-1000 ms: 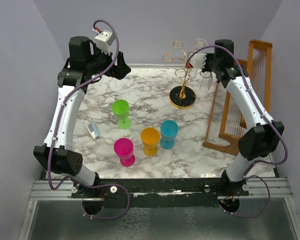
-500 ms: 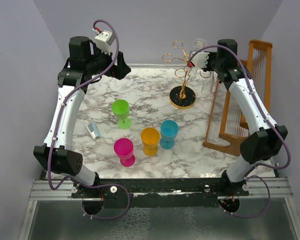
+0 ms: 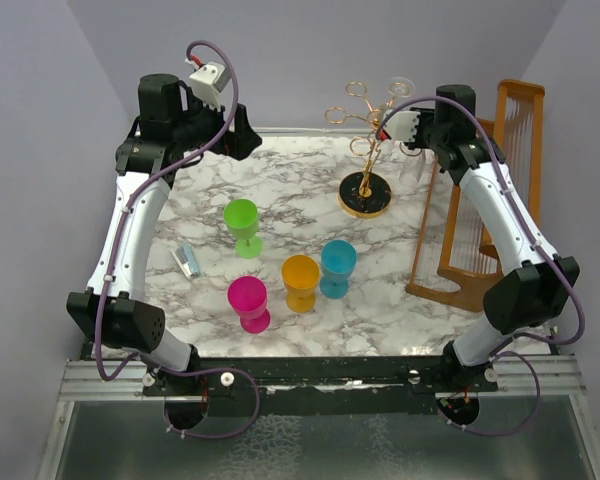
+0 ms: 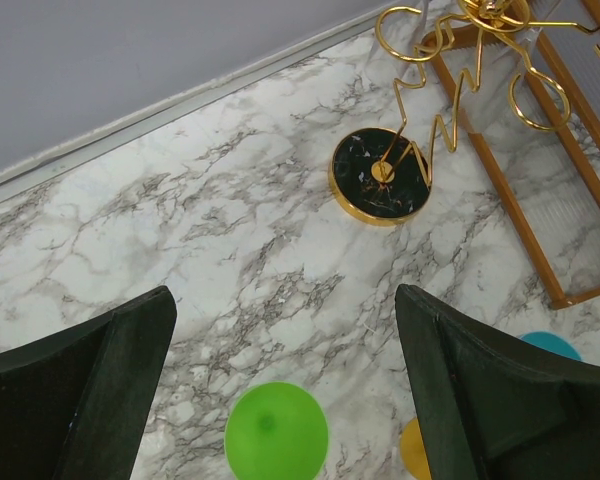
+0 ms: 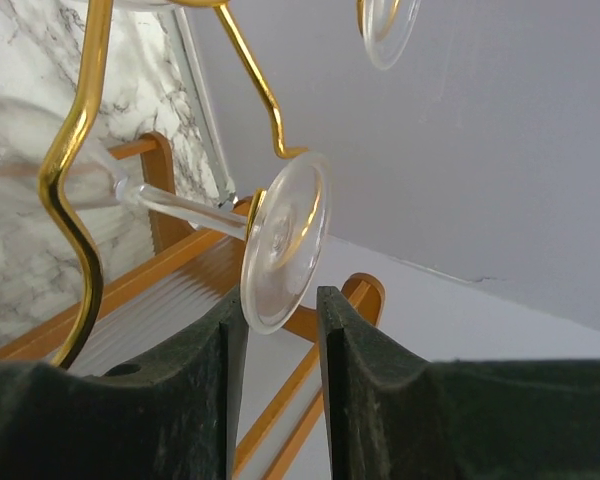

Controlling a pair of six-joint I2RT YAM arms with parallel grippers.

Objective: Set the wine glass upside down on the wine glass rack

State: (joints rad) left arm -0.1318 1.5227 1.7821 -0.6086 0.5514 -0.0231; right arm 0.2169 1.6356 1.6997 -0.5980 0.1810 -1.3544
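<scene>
Right gripper point(image 5: 282, 300) parted narrowly around the wine glass foot.
The foot rim of the clear wine glass point(image 5: 285, 240) is seen in the gap, close to the left finger, not pinched. The foot is hung on a ring arm of the wine glass rack point(image 5: 75, 150). Left gripper point(image 4: 282, 295) is spread wide, nothing held.

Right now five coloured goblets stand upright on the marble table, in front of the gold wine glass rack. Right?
No: four coloured goblets, not five, stand upright on the marble table, green, pink, orange and teal, in front of the gold wine glass rack. The top external view shows it.
</scene>
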